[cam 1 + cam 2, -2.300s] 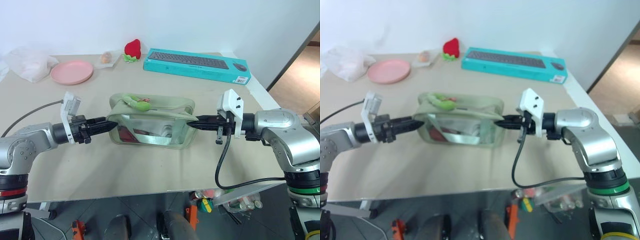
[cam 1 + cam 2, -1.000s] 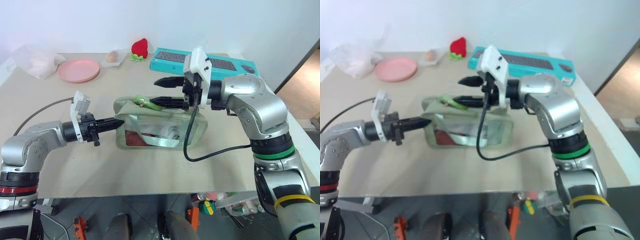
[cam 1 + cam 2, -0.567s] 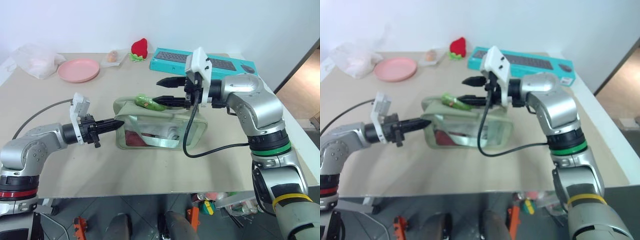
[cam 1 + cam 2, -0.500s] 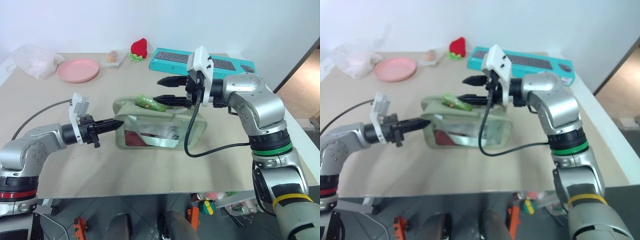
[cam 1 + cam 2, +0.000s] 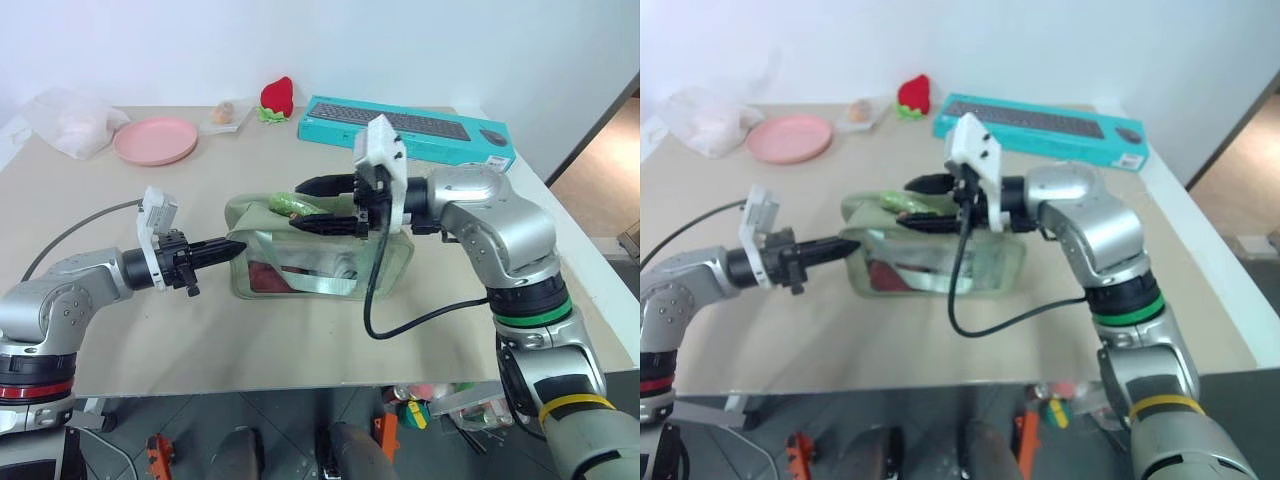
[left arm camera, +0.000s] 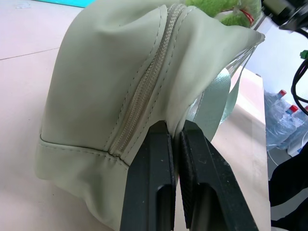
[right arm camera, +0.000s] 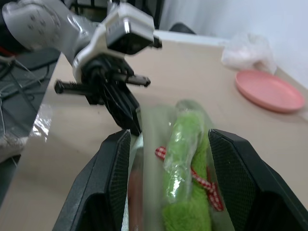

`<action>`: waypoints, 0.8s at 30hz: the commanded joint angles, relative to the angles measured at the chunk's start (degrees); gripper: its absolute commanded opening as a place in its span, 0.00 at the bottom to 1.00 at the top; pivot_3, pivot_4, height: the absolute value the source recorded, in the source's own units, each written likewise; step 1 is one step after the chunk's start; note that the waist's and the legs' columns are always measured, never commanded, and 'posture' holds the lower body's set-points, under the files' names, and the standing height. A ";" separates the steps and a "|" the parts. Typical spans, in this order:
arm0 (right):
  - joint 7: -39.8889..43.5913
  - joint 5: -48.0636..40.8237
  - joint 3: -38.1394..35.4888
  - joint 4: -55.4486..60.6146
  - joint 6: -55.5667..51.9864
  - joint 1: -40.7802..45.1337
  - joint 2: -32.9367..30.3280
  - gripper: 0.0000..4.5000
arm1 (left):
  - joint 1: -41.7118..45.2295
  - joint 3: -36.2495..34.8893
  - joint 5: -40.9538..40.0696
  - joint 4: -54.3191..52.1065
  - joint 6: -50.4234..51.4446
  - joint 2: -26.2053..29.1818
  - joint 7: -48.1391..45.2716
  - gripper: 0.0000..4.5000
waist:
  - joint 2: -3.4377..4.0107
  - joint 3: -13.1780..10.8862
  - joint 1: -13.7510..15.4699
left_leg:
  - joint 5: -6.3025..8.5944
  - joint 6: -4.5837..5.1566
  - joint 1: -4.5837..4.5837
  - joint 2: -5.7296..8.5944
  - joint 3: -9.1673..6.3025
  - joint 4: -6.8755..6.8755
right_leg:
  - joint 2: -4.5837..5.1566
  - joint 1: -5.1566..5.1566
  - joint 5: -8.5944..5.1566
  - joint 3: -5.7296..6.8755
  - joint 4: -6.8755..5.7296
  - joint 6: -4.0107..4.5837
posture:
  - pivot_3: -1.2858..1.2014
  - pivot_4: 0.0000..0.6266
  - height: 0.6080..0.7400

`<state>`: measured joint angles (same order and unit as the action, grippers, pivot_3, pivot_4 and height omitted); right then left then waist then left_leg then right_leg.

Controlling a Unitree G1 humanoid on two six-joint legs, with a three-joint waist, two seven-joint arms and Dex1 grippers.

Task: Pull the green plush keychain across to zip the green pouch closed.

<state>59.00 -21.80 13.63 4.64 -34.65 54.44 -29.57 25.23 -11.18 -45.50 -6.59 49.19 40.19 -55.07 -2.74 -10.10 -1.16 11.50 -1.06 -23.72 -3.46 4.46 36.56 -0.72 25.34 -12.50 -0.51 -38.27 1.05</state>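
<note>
Green pouch (image 5: 320,255): set near the middle of the table (image 5: 300,330), upright, long side toward the front edge; red and white contents are seen through the clear side; a green strap is draped across that side.

Green plush keychain (image 5: 288,204): laid on top of the pouch, at the end nearer the table's left edge; a red checked bit is seen on it in the right wrist view (image 7: 185,159).

Left gripper (image 5: 236,247): held level at the pouch's left end; the fingers (image 6: 154,192) are pressed together and clamped on a fold of the pouch's fabric just beside the zipper seam (image 6: 144,91), as seen in the left wrist view.

Right gripper (image 5: 305,203): reached in over the top of the pouch from the right side, pointed toward the left edge; the fingers (image 7: 113,178) are spread apart, one on either side of the keychain; contact with the plush cannot be made out.

Pink plate (image 5: 155,139): placed toward the back left corner.

Clear plastic bag (image 5: 70,118): bunched at the back left corner, beside the plate.

Red plush strawberry (image 5: 277,97): stood at the back edge, near its middle.

Teal keyboard box (image 5: 405,127): laid flat along the back edge, toward the right corner, well apart from the pouch.
</note>
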 commanded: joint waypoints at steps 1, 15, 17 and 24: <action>-0.79 3.18 0.79 -1.40 1.97 0.79 0.00 0.58 | -0.55 -0.62 -0.76 -1.96 0.34 0.64 0.17 0.00 | 0.00 0.00 0.00 | 0.00 0.00 -0.01 0.01 0.00 0.00 | 0.01 0.01 0.00 0.00 0.00 0.00 | 0.52 0.24 1.00; -0.24 -0.61 -3.51 -1.26 0.57 1.81 -0.04 0.01 | -0.31 0.05 -1.04 -1.67 0.46 0.29 0.63 0.00 | 0.00 0.00 0.00 | 0.00 0.00 -0.01 0.01 0.00 0.00 | 0.01 0.00 0.00 0.00 0.00 0.00 | 0.52 0.24 1.00; 0.03 -1.65 -3.87 -1.02 -0.01 1.62 0.11 0.01 | -0.27 0.20 -1.11 -1.70 0.55 0.24 0.65 0.00 | 0.00 0.00 0.00 | 0.00 0.00 -0.01 0.01 0.00 0.00 | 0.01 0.00 0.00 0.00 0.00 0.00 | 0.52 0.24 1.00; -0.89 -2.99 -4.42 -1.25 -0.65 1.57 1.30 0.01 | -0.22 0.29 -1.06 -1.73 0.60 0.14 0.93 0.00 | 0.00 0.00 0.00 | 0.00 0.00 -0.02 0.00 -0.01 0.00 | 0.00 0.01 0.00 0.01 0.00 0.00 | 0.52 0.24 1.00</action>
<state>59.13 -23.47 12.97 1.94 -35.91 54.77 -28.78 24.95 -11.17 -46.16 -7.35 49.26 40.14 -54.17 -2.74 -10.10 -1.16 11.50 -1.06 -23.73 -3.45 4.45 36.56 -0.72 25.35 -12.50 -0.50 -38.26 1.06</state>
